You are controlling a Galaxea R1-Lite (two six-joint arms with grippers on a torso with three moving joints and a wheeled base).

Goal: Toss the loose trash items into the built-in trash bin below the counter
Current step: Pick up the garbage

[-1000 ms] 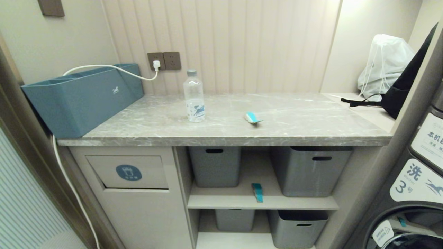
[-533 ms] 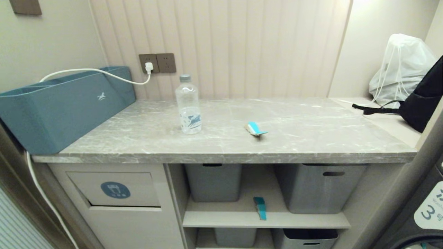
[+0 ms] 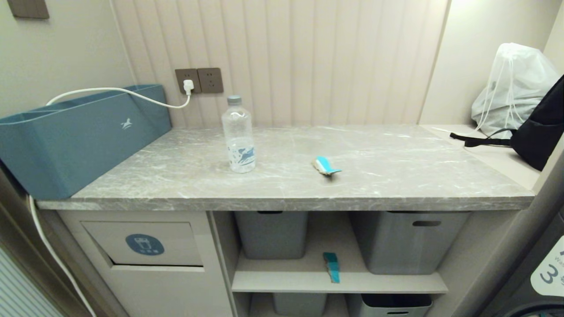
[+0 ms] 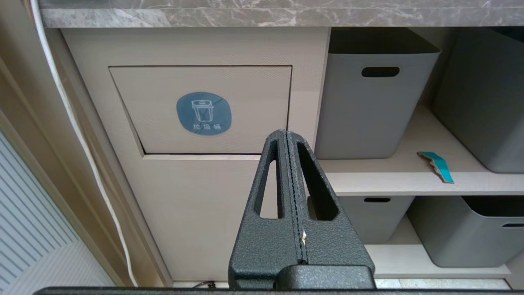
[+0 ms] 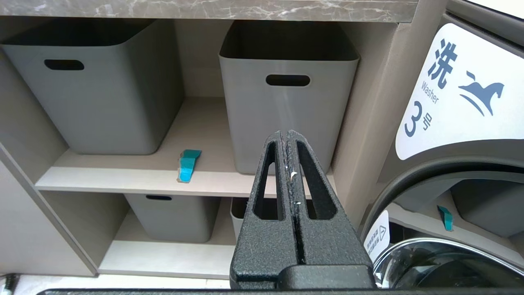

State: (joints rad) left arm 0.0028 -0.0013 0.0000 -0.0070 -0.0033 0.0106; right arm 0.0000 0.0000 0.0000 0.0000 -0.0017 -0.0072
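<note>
Clear plastic, the bottle stands upright on the counter, just left of a wrapper, almost above the bin flap. Left gripper, nearer that side, and right gripper both hang pinched closed, empty, below counter level.

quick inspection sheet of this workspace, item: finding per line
surface: grey marble counter, open shelves below
job's things: water bottle upright on counter; teal wrapper lying to its right; second wrapper on upper shelf between grey tubs; trash bin flap closed, under counter's left end
clutter: long blue box at counter's left; white drawstring bag and black bag at right
grippers: left gripper shut, empty, facing the flap; right gripper shut, empty, facing the shelves
cables: white cord plugged into wall socket, running over blue box
surroundings: washer at right
</note>
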